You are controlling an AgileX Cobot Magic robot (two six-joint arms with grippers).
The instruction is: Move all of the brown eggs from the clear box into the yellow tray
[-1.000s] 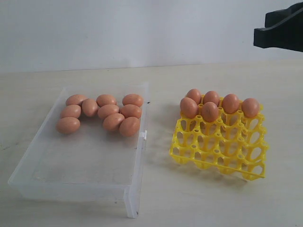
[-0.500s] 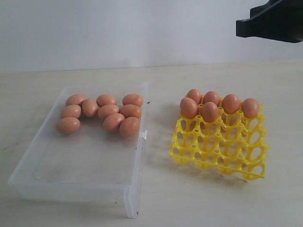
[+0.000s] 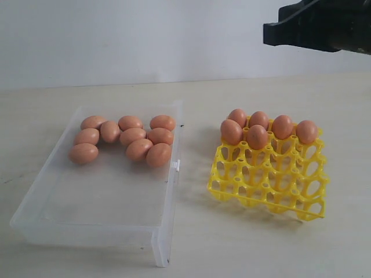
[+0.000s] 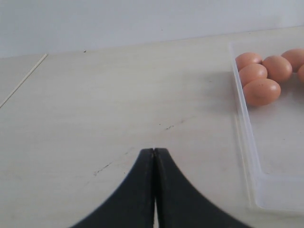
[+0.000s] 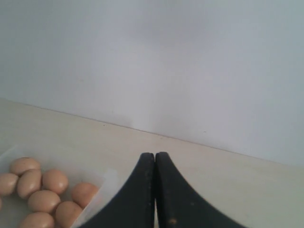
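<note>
- Ten eggs point(image 3: 133, 136) cluster at the box's point(image 3: 104, 197) 12 o'clock end; six more sit in the tray point(image 3: 266, 179), at the box's 3 o'clock.
- The right end effector point(image 3: 269, 33) hangs high toward the tray's 12 o'clock, pinched closed and empty; the left end effector point(image 4: 154, 153) is likewise closed and empty, over bare bench point(image 4: 95, 104).
- The eggs look light, smooth, brittle and apt to roll: grip gently across the narrow middle.

Pale, faintly wood-grained table point(image 3: 232, 98). Two things rest directly on it: a clear box point(image 3: 104, 200) on the left, set nearly square with one side toward the viewer, and a yellow tray point(image 3: 268, 184) on the right, standing on short legs. Box and tray lie near each other, not touching. Faint dark scuffs point(image 4: 102, 167) mark the bare surface beside the box.
</note>
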